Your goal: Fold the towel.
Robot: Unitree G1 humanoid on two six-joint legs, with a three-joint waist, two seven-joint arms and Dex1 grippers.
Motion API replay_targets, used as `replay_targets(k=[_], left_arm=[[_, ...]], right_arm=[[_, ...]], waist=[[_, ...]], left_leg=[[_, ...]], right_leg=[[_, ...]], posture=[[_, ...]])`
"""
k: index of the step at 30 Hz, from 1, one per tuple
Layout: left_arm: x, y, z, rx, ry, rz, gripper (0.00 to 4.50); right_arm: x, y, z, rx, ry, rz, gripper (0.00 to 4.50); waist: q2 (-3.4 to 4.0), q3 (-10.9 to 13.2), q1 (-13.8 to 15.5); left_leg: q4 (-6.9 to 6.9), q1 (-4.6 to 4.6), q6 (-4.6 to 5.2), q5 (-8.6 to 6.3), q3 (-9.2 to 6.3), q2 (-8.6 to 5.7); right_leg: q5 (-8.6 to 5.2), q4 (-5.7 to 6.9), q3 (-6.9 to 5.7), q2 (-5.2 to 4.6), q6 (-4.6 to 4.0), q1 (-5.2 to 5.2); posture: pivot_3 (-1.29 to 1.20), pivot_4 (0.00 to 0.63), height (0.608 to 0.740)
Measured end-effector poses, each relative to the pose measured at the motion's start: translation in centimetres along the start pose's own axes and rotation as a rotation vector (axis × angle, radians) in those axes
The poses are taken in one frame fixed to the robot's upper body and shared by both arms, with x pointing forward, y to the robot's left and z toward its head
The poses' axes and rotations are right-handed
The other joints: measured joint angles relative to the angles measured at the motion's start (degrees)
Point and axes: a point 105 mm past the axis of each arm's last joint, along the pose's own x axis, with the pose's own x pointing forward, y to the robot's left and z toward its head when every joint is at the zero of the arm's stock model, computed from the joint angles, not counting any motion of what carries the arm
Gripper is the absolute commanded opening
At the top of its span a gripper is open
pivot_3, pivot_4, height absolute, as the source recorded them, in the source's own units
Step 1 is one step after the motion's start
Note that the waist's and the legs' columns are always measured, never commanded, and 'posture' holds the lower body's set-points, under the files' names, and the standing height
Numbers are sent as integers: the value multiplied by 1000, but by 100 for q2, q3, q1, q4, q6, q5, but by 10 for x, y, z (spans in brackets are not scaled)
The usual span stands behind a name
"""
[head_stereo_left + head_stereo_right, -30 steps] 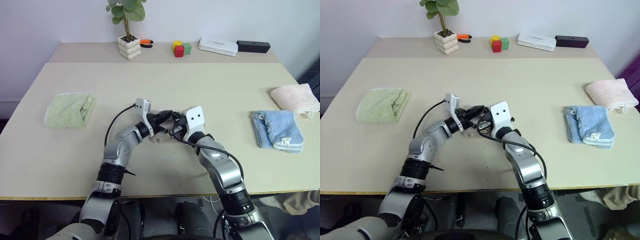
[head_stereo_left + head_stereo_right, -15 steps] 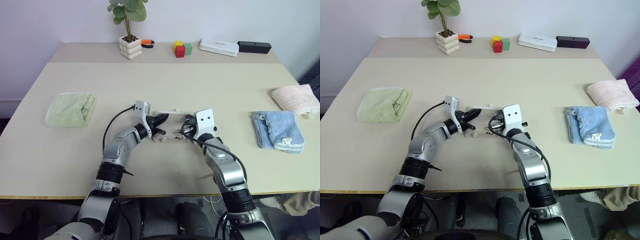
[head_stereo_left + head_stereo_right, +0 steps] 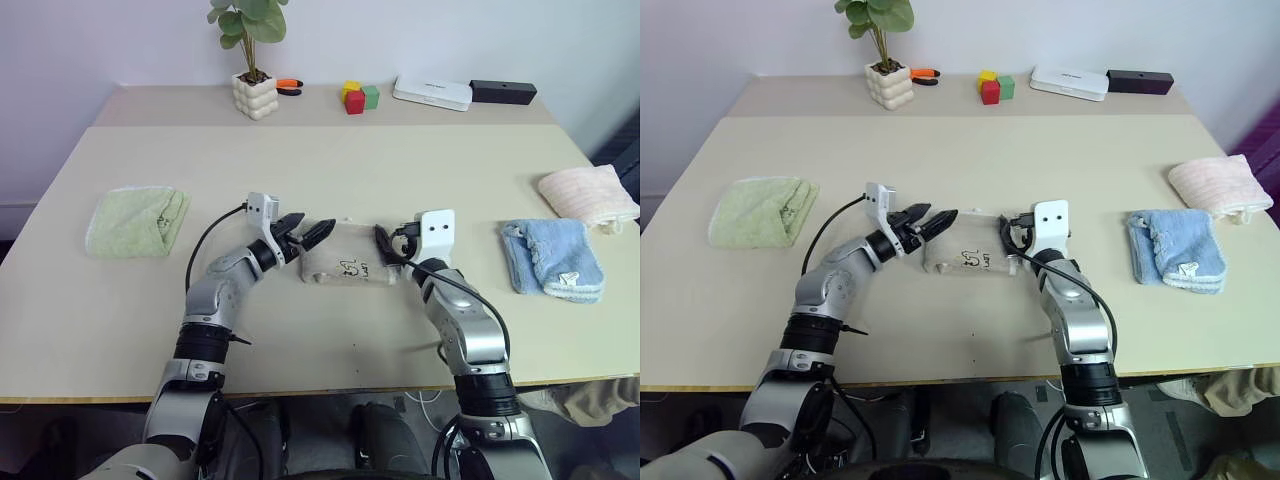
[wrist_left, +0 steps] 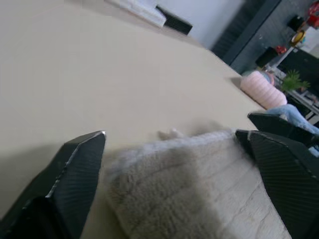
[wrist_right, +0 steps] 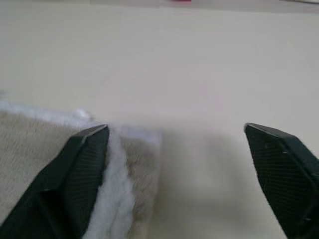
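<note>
Fingers [image 4: 75, 174] spread, towel [image 3: 345, 264] between, dark mark unreadable

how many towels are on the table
4: a beige towel in the middle between the grippers, a light-green towel at the robot's left, a pale-blue towel at its right, and a pink towel just beyond the blue one.

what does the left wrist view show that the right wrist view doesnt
Left wrist view, not the right: the pink towel, the white box and the black box far across the table. Right wrist view, not the left: the edge of the red block, at the top. Both: the towel lying on the table, framed by open jaws.
</note>
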Motion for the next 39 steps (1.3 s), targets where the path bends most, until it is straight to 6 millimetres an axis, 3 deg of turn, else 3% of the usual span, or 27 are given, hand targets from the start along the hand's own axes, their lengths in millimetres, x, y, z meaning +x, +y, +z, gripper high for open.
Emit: replay_targets(k=[4, 7, 10, 14, 19, 27, 30, 33, 39], left_arm=[[-2, -11, 10, 49, -21, -90, 4474], [-7, -19, 21, 112, -39, -168, 4474], [-12, -23, 24, 149, -26, -232, 4474], [-34, -19, 40, 236, -23, -310, 4474], [-51, -38, 52, 244, -37, -483, 4474], [-100, -26, 60, 342, 14, -563, 4474], [-105, -23, 62, 355, 12, -549, 4474], [-103, -24, 63, 359, 7, -548, 4500], [-99, -28, 62, 358, -10, -540, 4500]], right_arm=[[0, -6, 12, 182, 5, 48, 4500], [-5, 1, 22, 320, 28, 152, 4500], [-11, 5, 20, 382, 94, 232, 4500], [-20, -12, 25, 430, 162, 268, 4500], [-21, -2, 18, 400, 260, 313, 4500], [-21, 20, -7, 324, 419, 355, 4500], [-20, 19, -8, 301, 429, 349, 4500], [-20, 22, -10, 327, 438, 364, 3659], [-20, 42, -15, 445, 465, 434, 671]], waist=[[0, 1, -9], [2, 0, -12], [2, 0, -12], [3, 1, -15], [4, 1, -22], [8, 3, -40], [3, 0, -11], [2, 0, -26], [6, 2, -55]], left_leg=[[-1, -1, 0, 0, 1, 1], [-5, 0, 0, 0, 1, 3], [-4, 0, 1, 0, 1, 3], [-5, -2, 1, -1, 4, 5], [-8, -2, 1, -1, 5, 5], [-9, -8, 1, -1, 11, 7], [-2, -7, 1, -1, 8, 7], [0, -6, 1, -1, 9, 8], [-12, -7, 2, -1, 12, 11]], right_leg=[[1, 1, 0, 0, 1, -1], [1, 2, 0, 0, 1, -2], [1, 1, 0, 0, 1, -2], [0, 2, 1, -2, -1, -8], [0, 2, 1, -2, -1, -10], [-1, 8, 4, -2, -2, -24], [-1, 8, 3, -3, -3, -15], [-1, 8, 4, -2, -3, -15], [1, 14, 4, 2, -1, -27]], posture=[[0, 150, 735], [0, 150, 735], [0, 150, 735], [0, 150, 735], [0, 150, 735], [0, 150, 735], [0, 150, 735], [0, 150, 735], [0, 150, 735]])
